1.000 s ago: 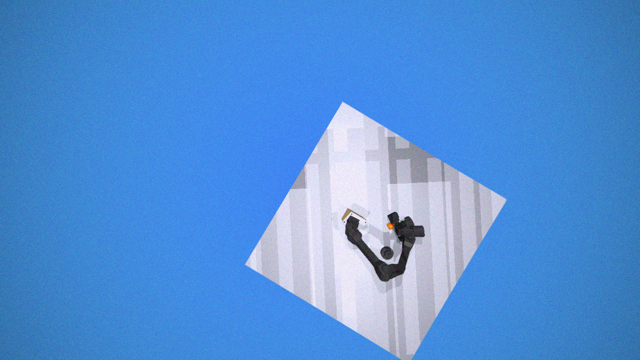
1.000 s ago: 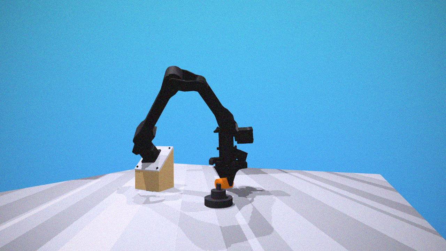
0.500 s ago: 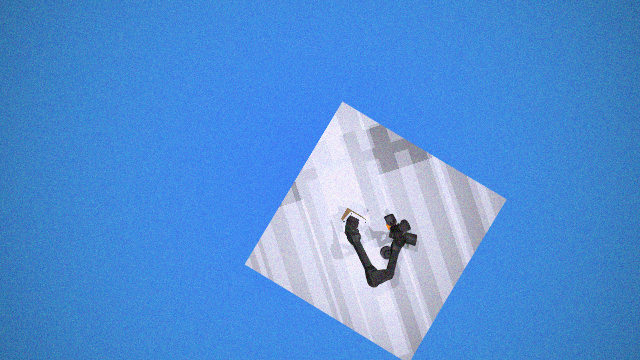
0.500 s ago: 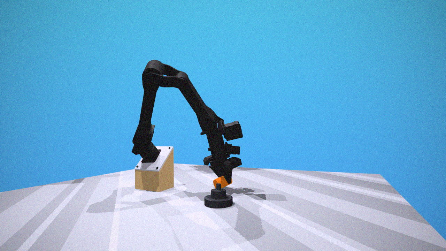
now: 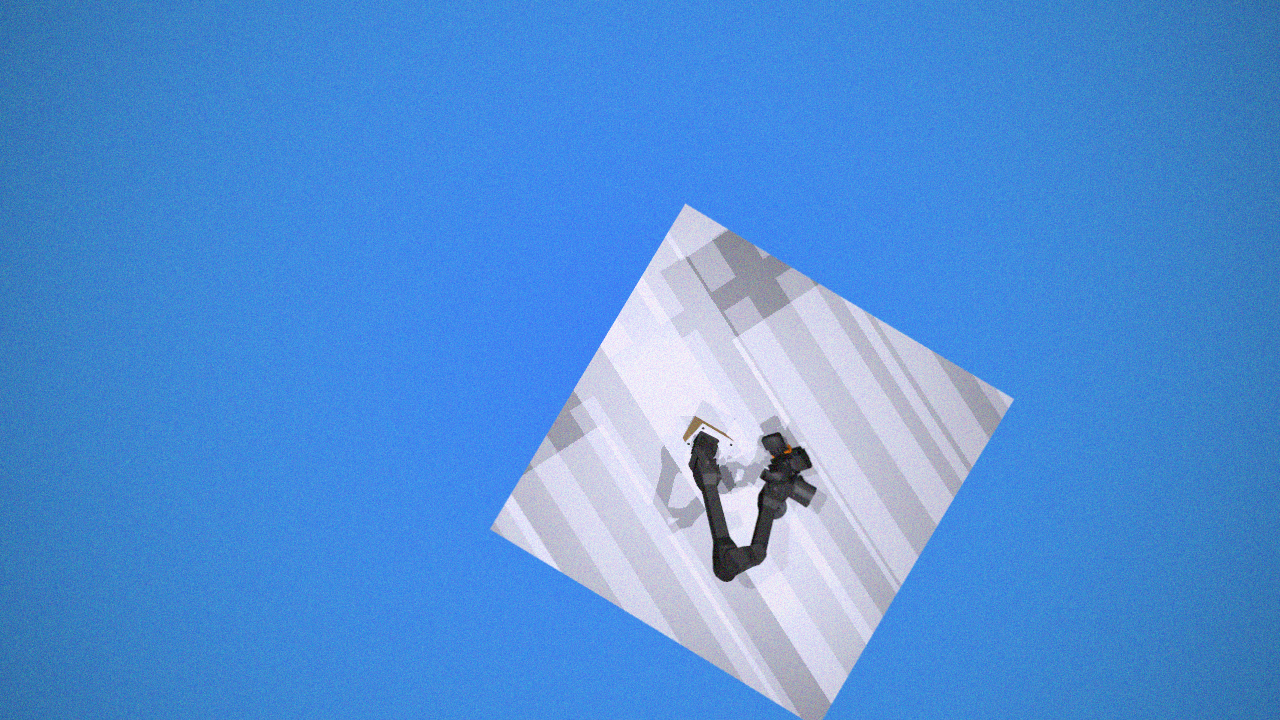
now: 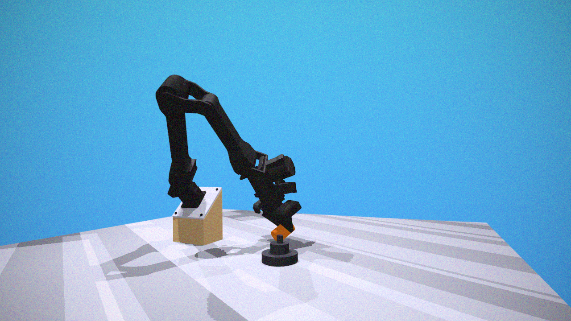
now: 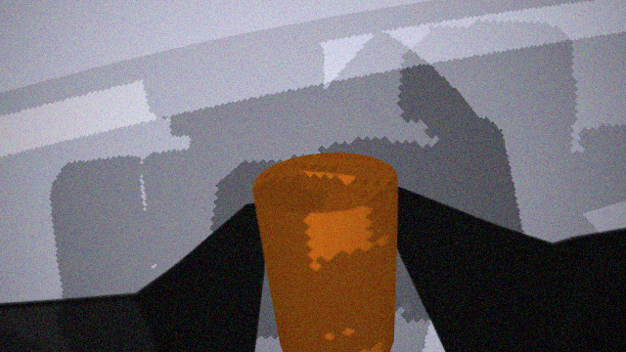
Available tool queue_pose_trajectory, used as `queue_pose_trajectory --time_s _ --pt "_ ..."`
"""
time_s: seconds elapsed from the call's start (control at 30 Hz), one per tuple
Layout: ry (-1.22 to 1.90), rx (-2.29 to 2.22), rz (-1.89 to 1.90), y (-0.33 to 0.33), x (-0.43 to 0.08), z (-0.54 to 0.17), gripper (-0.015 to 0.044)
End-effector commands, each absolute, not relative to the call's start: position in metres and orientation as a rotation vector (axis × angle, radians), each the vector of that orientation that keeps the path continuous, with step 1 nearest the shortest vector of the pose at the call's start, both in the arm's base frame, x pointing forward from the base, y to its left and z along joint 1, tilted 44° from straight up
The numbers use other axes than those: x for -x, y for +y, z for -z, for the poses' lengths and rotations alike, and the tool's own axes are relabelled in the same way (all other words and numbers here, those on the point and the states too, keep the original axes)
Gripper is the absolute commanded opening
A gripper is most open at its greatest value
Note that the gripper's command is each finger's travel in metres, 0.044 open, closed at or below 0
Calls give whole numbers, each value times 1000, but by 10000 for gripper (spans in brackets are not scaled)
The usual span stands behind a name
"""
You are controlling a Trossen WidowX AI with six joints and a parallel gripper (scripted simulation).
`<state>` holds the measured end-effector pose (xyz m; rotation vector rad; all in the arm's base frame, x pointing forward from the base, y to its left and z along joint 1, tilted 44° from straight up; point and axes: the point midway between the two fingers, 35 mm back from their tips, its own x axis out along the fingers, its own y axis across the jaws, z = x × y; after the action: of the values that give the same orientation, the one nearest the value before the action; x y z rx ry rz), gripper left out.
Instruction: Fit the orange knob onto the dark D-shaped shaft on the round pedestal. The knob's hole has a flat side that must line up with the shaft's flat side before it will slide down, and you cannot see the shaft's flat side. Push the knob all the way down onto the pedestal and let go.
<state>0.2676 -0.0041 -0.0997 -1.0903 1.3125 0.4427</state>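
My gripper (image 5: 782, 453) (image 6: 284, 230) (image 7: 324, 208) is shut on the orange knob (image 5: 788, 449) (image 6: 281, 231) (image 7: 333, 288), with one dark finger on each side of it in the wrist view. The knob is tilted in the exterior view, behind the dark shaft (image 6: 279, 238), and is not on it. The shaft stands upright on the round dark pedestal (image 6: 279, 258). In the top view the arm partly covers the pedestal. The knob's hole and the shaft's flat side cannot be made out. The gap between knob and table is hard to judge.
The arm's base stands on a tan block (image 6: 213, 221) with a white sloped top, left of the pedestal in the exterior view. The arm arches high between the base and the knob. Grey stripes and shadows cross the table (image 5: 662, 358) (image 6: 143, 297).
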Motion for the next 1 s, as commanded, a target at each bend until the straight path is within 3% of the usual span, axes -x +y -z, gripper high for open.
queue_pose_trajectory --time_s 0.0,0.97 --pt "1265 1073 -474 -5 -265 97 181" --pt "826 883 -700 -26 -243 82 181"
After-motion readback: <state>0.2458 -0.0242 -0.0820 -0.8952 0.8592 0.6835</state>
